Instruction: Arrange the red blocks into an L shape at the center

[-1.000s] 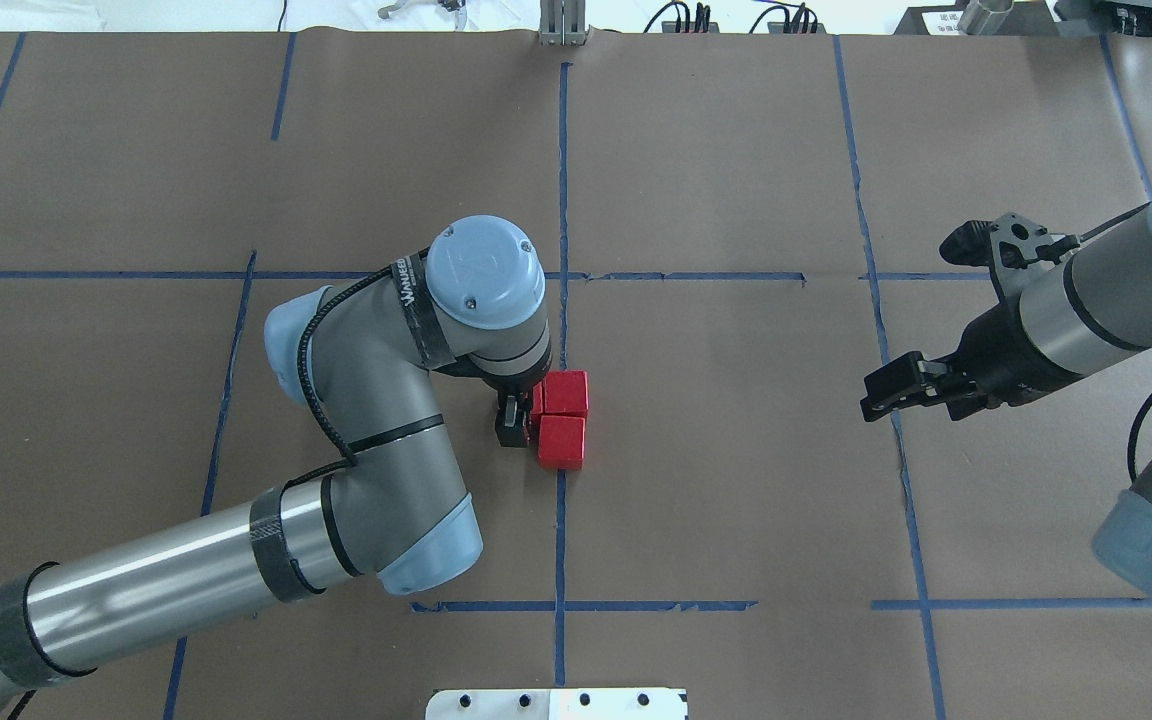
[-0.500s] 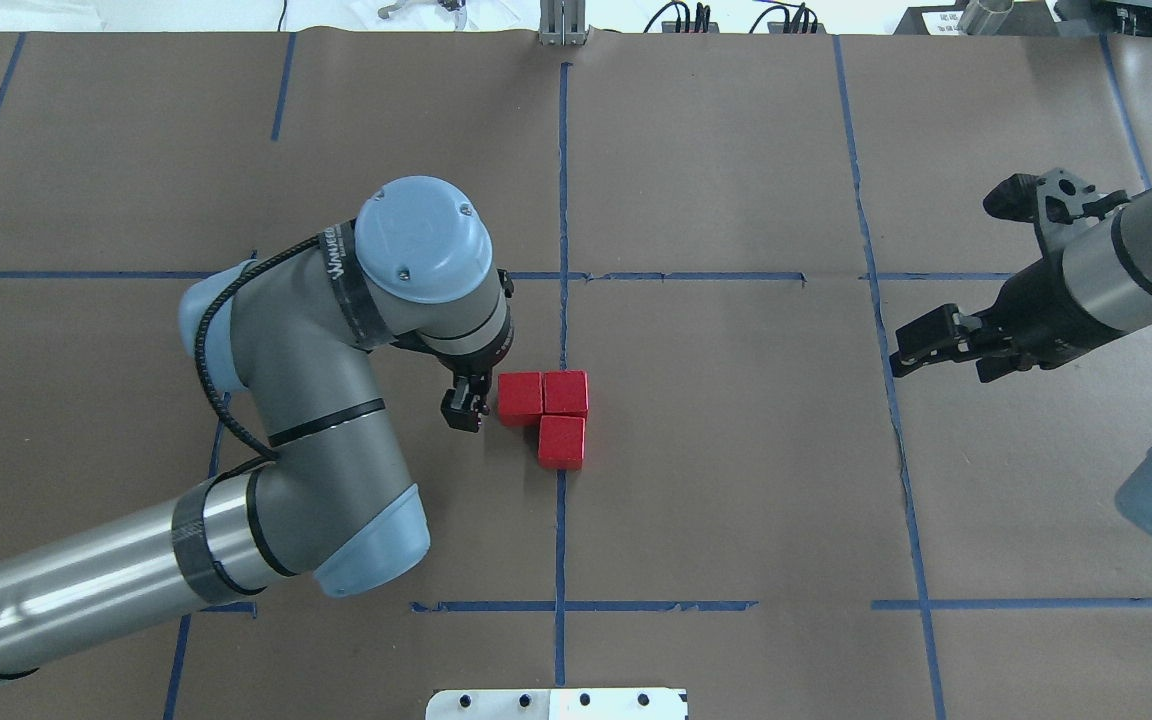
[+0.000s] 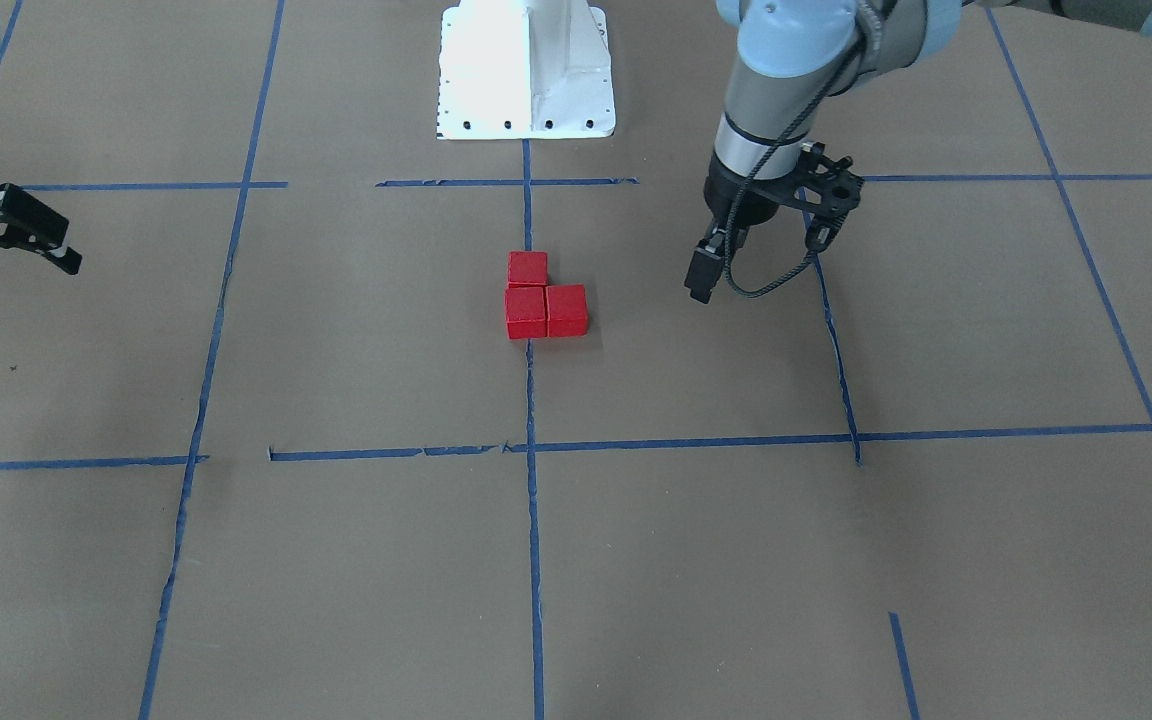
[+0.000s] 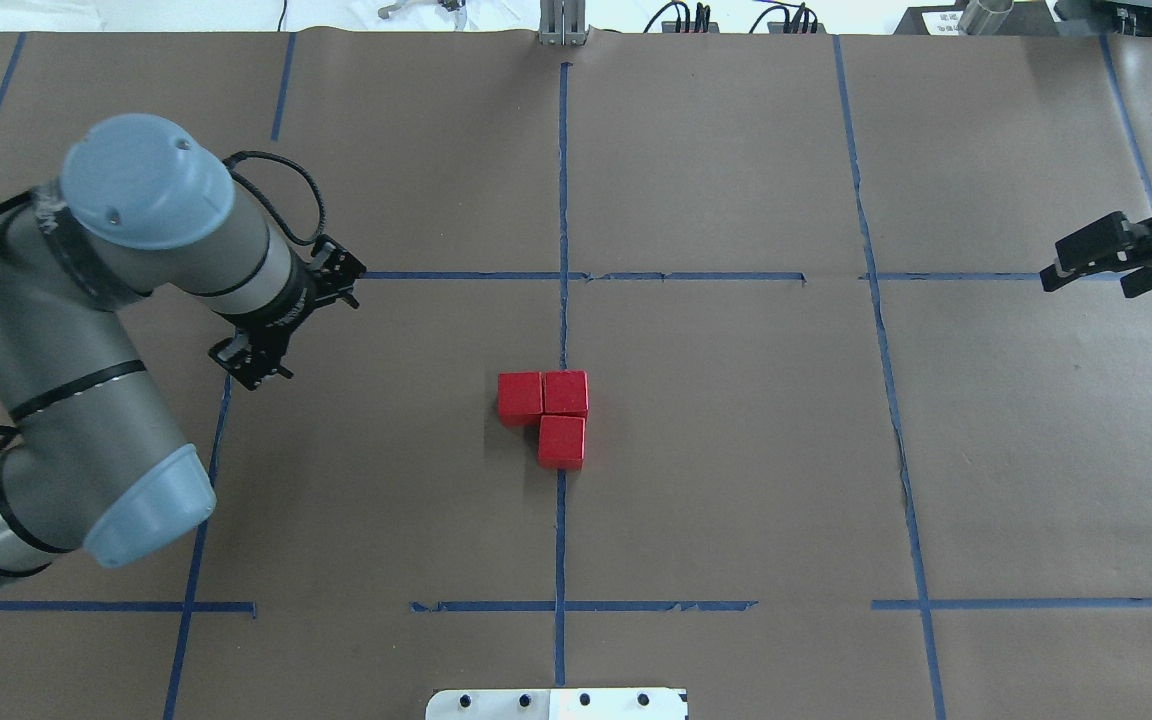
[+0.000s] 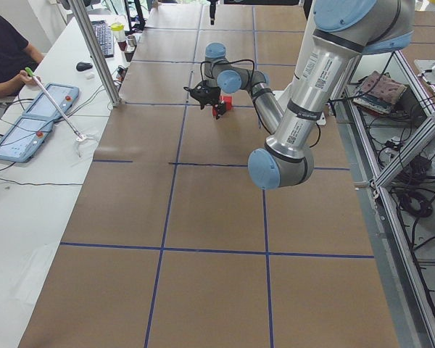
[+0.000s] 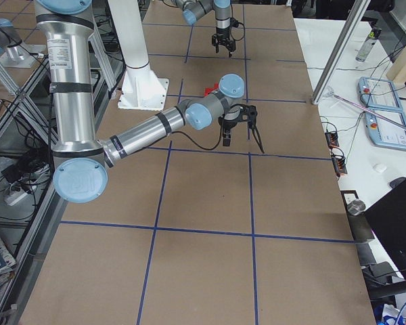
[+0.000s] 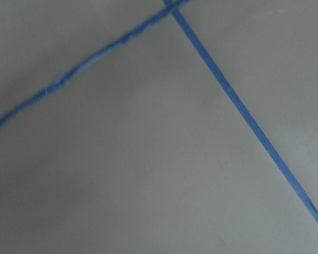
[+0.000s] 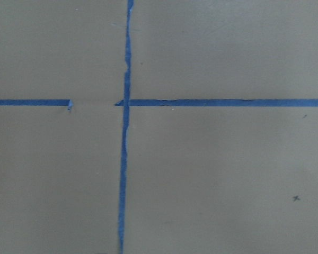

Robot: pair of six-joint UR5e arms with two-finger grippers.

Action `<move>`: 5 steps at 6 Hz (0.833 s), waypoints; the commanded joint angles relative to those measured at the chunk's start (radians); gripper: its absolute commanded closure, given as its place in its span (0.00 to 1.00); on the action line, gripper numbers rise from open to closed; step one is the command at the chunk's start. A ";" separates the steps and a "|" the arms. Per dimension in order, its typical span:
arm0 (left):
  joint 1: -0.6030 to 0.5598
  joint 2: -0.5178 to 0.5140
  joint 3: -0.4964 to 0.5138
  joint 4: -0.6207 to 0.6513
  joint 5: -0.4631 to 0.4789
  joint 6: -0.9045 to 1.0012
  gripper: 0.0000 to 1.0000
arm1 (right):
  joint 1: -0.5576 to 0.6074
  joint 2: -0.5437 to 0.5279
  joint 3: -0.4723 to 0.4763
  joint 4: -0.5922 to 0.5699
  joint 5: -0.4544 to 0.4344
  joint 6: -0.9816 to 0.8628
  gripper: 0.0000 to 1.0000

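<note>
Three red blocks sit touching in an L on the brown paper, on the long blue tape line (image 4: 561,530) at the center: one at the corner (image 4: 566,392), one to its left (image 4: 521,398), one nearer the robot (image 4: 561,442). They also show in the front view (image 3: 544,300). My left gripper (image 4: 251,368) is open and empty, well left of the blocks, and shows in the front view (image 3: 701,285) too. My right gripper (image 4: 1086,285) is open and empty at the far right edge, and at the left edge of the front view (image 3: 31,272). Both wrist views show only paper and tape.
The robot's white base (image 3: 526,70) stands at the near middle edge of the table. Cables and metal parts lie beyond the far edge (image 4: 681,18). An operator (image 5: 3,51) sits at a side desk with control panels (image 5: 36,119).
My left gripper has let go of the left block and pulled far back to the left. My right gripper has drawn back to the right and further away. The blocks stay put.
</note>
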 commanded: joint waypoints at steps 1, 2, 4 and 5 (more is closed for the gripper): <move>-0.191 0.125 -0.021 -0.004 -0.137 0.393 0.00 | 0.118 -0.004 -0.119 -0.001 0.008 -0.218 0.00; -0.303 0.207 -0.021 -0.004 -0.245 0.681 0.00 | 0.165 -0.004 -0.164 -0.001 0.022 -0.285 0.00; -0.470 0.326 -0.007 -0.003 -0.352 1.174 0.00 | 0.231 -0.007 -0.224 -0.004 0.051 -0.382 0.00; -0.523 0.375 0.004 -0.003 -0.358 1.376 0.00 | 0.250 -0.007 -0.252 -0.004 0.060 -0.402 0.00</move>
